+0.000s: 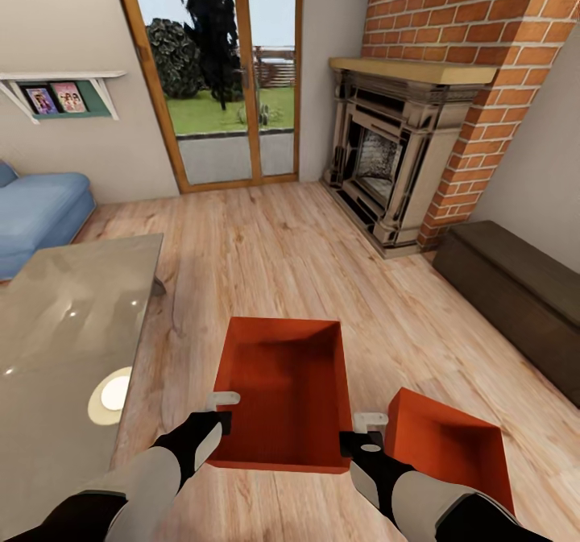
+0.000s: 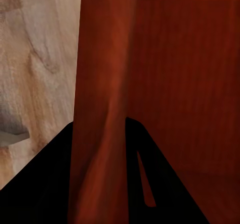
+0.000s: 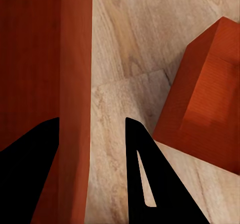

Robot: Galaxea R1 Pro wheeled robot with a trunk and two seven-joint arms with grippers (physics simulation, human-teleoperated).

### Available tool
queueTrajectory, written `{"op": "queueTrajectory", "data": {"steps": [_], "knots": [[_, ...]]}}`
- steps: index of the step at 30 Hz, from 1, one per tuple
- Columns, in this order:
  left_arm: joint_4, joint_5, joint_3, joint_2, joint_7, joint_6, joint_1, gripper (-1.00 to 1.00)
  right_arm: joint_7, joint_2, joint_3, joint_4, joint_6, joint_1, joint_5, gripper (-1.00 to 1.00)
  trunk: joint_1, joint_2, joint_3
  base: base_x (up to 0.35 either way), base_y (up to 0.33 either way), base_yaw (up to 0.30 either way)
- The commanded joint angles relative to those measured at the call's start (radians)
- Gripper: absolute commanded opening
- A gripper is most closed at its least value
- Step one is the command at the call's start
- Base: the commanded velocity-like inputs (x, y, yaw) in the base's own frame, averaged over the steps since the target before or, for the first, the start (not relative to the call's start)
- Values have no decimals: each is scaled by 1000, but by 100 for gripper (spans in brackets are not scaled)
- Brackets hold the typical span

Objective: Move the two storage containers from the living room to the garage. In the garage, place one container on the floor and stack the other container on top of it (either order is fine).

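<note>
The left gripper (image 1: 219,413) is seen low in the head view, left of centre, with its dark fingers (image 2: 150,184) set astride the left wall of the larger-looking storage container (image 1: 282,393). In the left wrist view the orange-red wall runs between the two black fingers, so the wall is gripped there. The right gripper (image 1: 366,433) is seen low and right of centre in the head view, at the right wall of the same container. In the right wrist view that wall (image 3: 75,104) lies against the one finger, while the other finger (image 3: 150,179) stands apart from it with bare floor between; the jaws are spread there and the wall is not clamped.

The held container occupies the lower middle of the head view, open side up, over the light wood-plank floor (image 1: 306,260). The second storage container (image 1: 451,445) is found at the lower right, just beside the right gripper, tilted, with its opening turned up and to the right.

A glass-topped table (image 1: 64,349) fills the lower left, and a blue sofa (image 1: 36,208) lies at the left edge. Wood-framed glass doors (image 1: 225,75) stand at the top centre, a red-brick fireplace (image 1: 403,155) at the upper right, and a long dark low cabinet (image 1: 515,292) at the right edge.
</note>
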Motion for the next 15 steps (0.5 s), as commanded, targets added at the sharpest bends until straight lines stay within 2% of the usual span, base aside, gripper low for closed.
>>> {"op": "queueTrajectory", "data": {"steps": [1,15], "knots": [[1,-8,12,-1,16,9,0,-100,-6,1,6,-21,-8,-1,-8,-100,-4,7,4,0,0,0],[1,-8,12,-1,16,9,0,-100,-6,1,7,-21,-8,-1,-8,-100,-57,105,70,0,0,0]]}}
